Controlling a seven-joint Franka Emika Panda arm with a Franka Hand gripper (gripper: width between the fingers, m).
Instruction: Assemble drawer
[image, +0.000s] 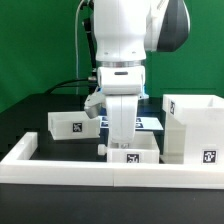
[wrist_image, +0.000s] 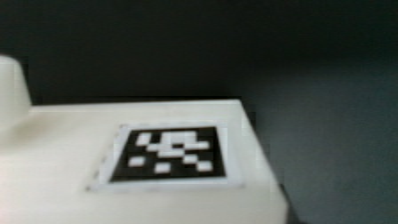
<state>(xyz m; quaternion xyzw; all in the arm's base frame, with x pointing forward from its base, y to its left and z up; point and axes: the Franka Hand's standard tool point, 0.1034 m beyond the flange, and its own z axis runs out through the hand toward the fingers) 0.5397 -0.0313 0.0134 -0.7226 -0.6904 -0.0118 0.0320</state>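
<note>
Noted gripper (image: 121, 146) low at small tray (image: 140, 158), just behind border wall (image: 60, 168); cannot tell whether spread or pinching. Logged second tray (image: 74, 123) toward exterior view's left, box housing (image: 195, 130) at its right, well apart. Judged step in hand as moving gripped small tray to the right. Calls next for moving tray further right along table, then letting go.

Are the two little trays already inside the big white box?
No: one tray sits apart, the other tray at the gripper, both outside the box.
</note>
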